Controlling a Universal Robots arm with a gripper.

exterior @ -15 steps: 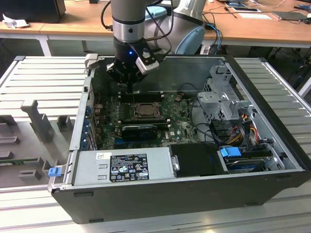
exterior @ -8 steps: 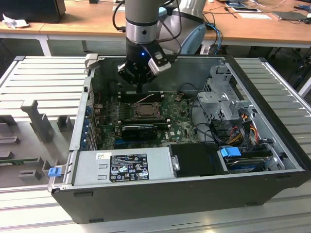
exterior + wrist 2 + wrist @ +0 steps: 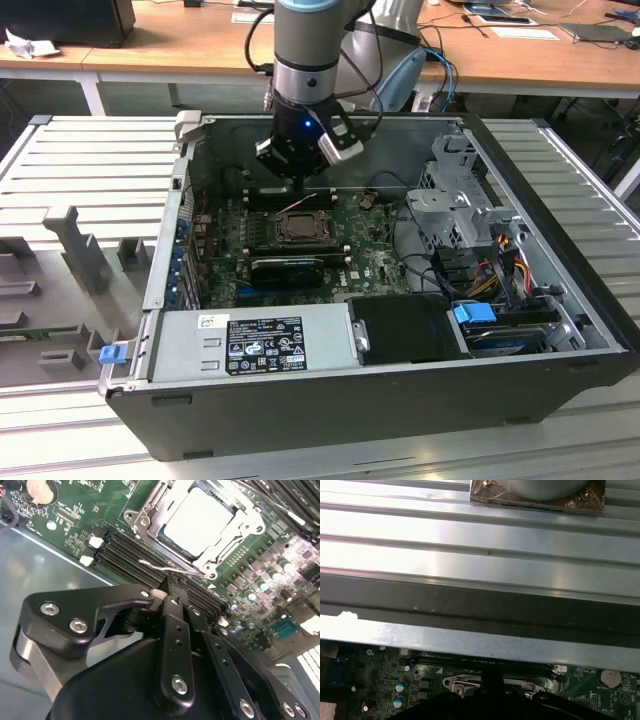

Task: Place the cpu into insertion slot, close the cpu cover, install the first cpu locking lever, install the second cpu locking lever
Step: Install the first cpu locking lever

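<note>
The cpu (image 3: 197, 520) lies flat in the insertion slot (image 3: 299, 227), its pale metal face showing through the window of the cpu cover (image 3: 150, 516), which is down over it. A thin silvery locking lever (image 3: 187, 571) runs along the socket's edge and stands slightly raised. My gripper (image 3: 171, 586) hangs just above the socket's back edge in the exterior view (image 3: 300, 168). Its fingers are pressed together, with the tips right at the lever wire. In the first wrist view the fingertips (image 3: 492, 679) sit at the socket's metal rim (image 3: 462, 682).
The open computer case (image 3: 330, 400) lies on a ribbed metal table. A grey power supply (image 3: 265, 340) lines the near side, a long black expansion card (image 3: 288, 268) sits by the socket, and a drive cage (image 3: 455, 200) with cables is on the exterior view's right. Memory slots (image 3: 132, 555) flank the socket.
</note>
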